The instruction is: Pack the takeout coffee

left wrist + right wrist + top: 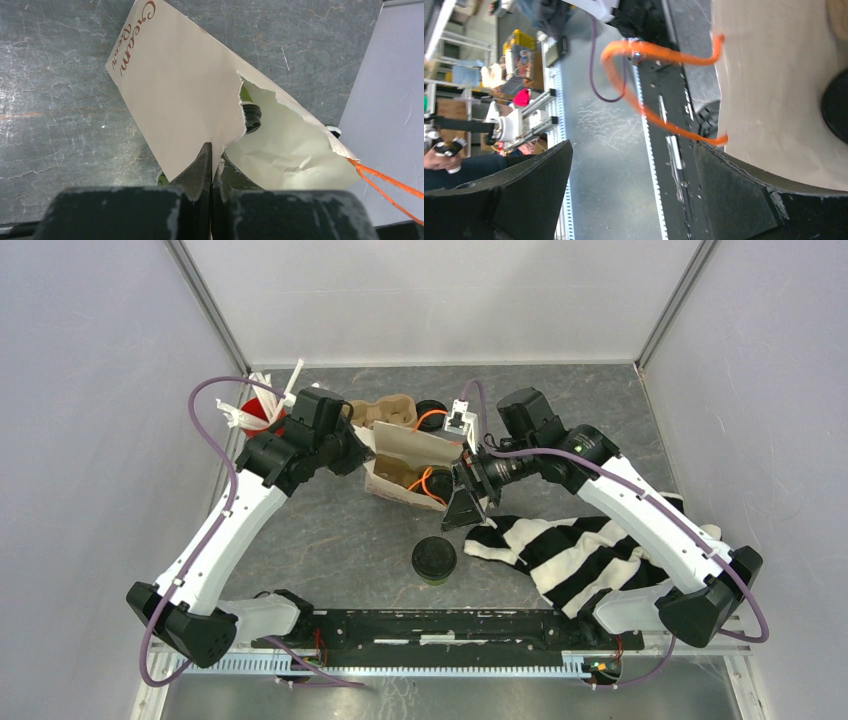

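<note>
Right, roughly halfway by the look of it: one green cup (250, 116) with its black lid shows inside the torn paper bag (185, 100), just beyond the left jaws, which are pinched shut on the bag's ragged mouth edge. The second lidded green cup (434, 560) stands out on the tabletop (330, 540), near the right jaws, not touching. Those right jaws are spread wide, holding nothing, with the bag's orange handle (664, 51) looping ahead of their gap. Cup two wants bagging.

A green cup (434, 560) stands near striped cloth (580, 550).
</note>
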Robot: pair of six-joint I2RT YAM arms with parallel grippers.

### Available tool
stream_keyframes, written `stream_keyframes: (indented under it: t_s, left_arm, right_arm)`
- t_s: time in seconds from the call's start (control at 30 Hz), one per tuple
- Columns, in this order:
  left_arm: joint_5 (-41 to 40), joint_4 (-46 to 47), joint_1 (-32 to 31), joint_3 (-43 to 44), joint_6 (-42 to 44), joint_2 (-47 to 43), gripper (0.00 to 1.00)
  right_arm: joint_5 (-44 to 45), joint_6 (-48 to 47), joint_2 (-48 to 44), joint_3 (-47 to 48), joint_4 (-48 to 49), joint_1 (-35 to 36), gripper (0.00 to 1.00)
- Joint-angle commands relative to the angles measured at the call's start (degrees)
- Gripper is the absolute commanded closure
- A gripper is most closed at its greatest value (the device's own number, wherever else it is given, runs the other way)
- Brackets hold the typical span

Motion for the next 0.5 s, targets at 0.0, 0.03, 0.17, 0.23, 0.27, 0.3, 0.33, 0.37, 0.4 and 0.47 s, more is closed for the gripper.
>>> stream_keyframes:
  t_s: [0.0, 0.03, 0.17, 0.23, 0.27, 0.3, 0.33, 0.37, 0.4, 0.47]
  left_arm:
    - [-1.48, 0.85, 0.43, -1.00, 2.03, -1.68, 0.98]
    - [-1.56, 0.90, 0.43, -1.21, 1.96, -1.81, 0.97]
    - [-1.57, 0.87, 0.44, -2.41, 1.95, -2.32, 0.91]
    - [-1.07, 0.73, 0.43, -2.44, 2.95, -2.32, 0.83]
    - [-0.78, 0.63, 0.51, -2.34, 3.37, -2.29, 0.76]
    - [-0.50, 0.38, 0.52, -2.19, 3.76, -2.31, 0.71]
    - [-0.12, 0.26, 0.48, -2.19, 4.34, -2.39, 0.65]
    - [0.35, 0.25, 0.52, -2.12, 5.03, -2.57, 0.59]
    - [0.73, 0.24, 0.52, -2.04, 5.93, -2.77, 0.55]
    - [1.37, -0.01, 0.52, -1.30, 8.36, -2.94, 0.46]
  right_arm:
    - [18.34, -3.03, -1.14, 9.34, -7.77, -0.48, 0.02]
    - [25.47, -2.15, -1.11, 11.76, -9.61, -0.54, 0.02]
    - [50.48, 5.61, -1.46, 19.10, -13.42, -2.89, 0.02]
    - [55.63, 8.90, -1.33, 18.65, -14.17, -4.20, 0.02]
    - [55.90, 9.68, -1.17, 17.64, -13.97, -4.52, 0.02]
    - [54.99, 10.06, -0.83, 16.16, -13.28, -4.64, 0.02]
    - [52.72, 9.97, -0.48, 14.74, -12.16, -4.67, 0.02]
    - [49.84, 9.71, -0.15, 13.41, -10.05, -4.71, 0.02]
    - [46.91, 9.39, -0.03, 11.47, -7.39, -4.72, 0.02]
    - [42.71, 8.89, 0.73, 8.09, -2.38, -4.72, 0.02]
